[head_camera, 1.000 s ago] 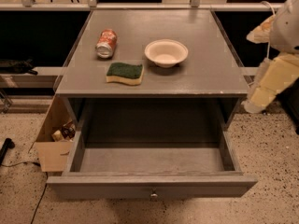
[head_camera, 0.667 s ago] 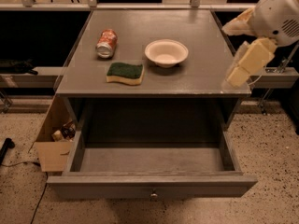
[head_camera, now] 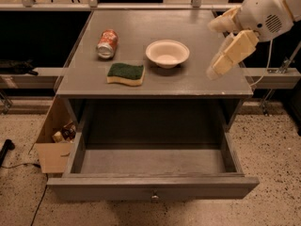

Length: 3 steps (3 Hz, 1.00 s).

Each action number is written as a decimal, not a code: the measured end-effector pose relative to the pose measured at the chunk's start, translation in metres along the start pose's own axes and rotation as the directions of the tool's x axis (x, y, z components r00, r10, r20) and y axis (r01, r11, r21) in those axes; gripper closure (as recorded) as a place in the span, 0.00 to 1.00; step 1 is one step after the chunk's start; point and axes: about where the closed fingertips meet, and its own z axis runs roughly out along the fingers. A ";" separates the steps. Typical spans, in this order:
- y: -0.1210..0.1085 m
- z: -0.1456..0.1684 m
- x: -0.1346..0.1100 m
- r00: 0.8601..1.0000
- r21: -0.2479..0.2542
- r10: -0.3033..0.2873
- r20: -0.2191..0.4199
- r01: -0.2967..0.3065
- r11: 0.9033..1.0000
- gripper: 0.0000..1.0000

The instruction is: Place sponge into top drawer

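The sponge (head_camera: 125, 73), dark green on top with a yellow base, lies flat on the grey cabinet top (head_camera: 141, 41), left of centre near the front edge. The top drawer (head_camera: 153, 161) is pulled fully open below it, with a small round knob (head_camera: 154, 197) on its front. Nothing is in the drawer. My gripper (head_camera: 221, 62) hangs over the right part of the cabinet top, to the right of the white bowl (head_camera: 167, 53), well away from the sponge. It holds nothing.
A crushed red soda can (head_camera: 107, 43) lies on its side at the back left of the top. An open cardboard box (head_camera: 52, 147) with small items stands on the floor left of the drawer. A black cable (head_camera: 19, 166) runs across the speckled floor.
My arm has swung in from the right edge toward the left and up, so the gripper is now over the cabinet top near the bowl. The sponge, bowl, can and drawer have not moved.
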 end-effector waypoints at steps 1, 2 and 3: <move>-0.045 0.016 -0.016 0.999 0.124 0.025 0.033 -0.029 0.992 0.00; -0.104 0.030 -0.045 0.998 0.251 0.038 0.060 -0.051 0.967 0.00; -0.099 0.036 -0.041 0.997 0.242 0.048 0.059 -0.061 0.968 0.00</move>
